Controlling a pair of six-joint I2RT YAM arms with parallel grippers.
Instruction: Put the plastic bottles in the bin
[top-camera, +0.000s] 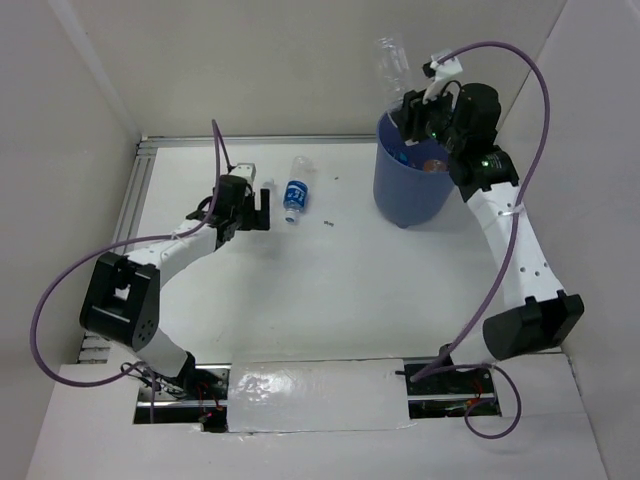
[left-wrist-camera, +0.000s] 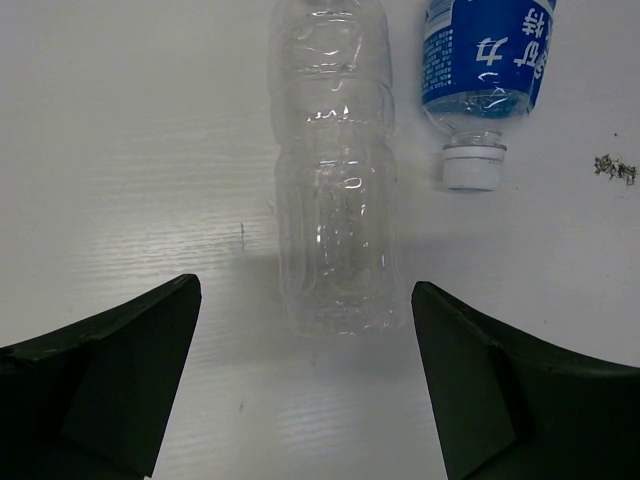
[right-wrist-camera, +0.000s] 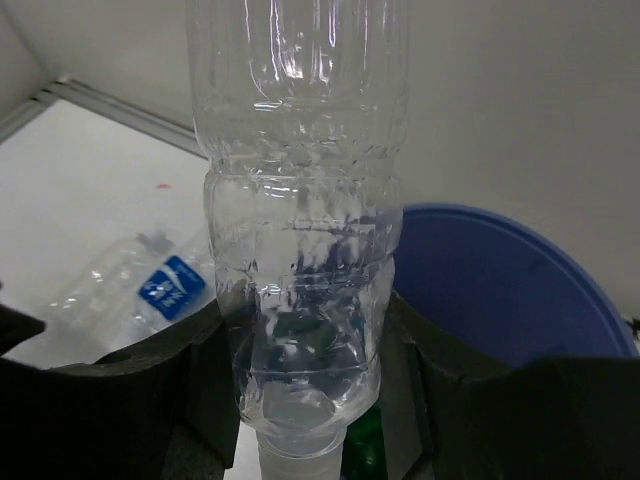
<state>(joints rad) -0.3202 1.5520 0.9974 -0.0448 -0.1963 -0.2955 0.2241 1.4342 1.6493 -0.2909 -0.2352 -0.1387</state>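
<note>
My left gripper (top-camera: 247, 212) (left-wrist-camera: 305, 400) is open and low over the table. A clear unlabelled bottle (left-wrist-camera: 335, 200) (top-camera: 246, 174) lies just ahead of its fingertips, not between them. A blue-labelled bottle (left-wrist-camera: 485, 55) (top-camera: 294, 195) with a white cap lies to its right. My right gripper (top-camera: 412, 112) (right-wrist-camera: 310, 390) is shut on a clear bottle (right-wrist-camera: 300, 220) (top-camera: 392, 62), held cap-down above the rim of the blue bin (top-camera: 410, 190) (right-wrist-camera: 510, 290). A green bottle (right-wrist-camera: 365, 445) and an orange one (top-camera: 435, 162) lie inside the bin.
White walls close in the table at the back and both sides. An aluminium rail (top-camera: 140, 190) runs along the left edge. A small dark speck of debris (top-camera: 327, 224) (left-wrist-camera: 612, 168) lies right of the blue-labelled bottle.
</note>
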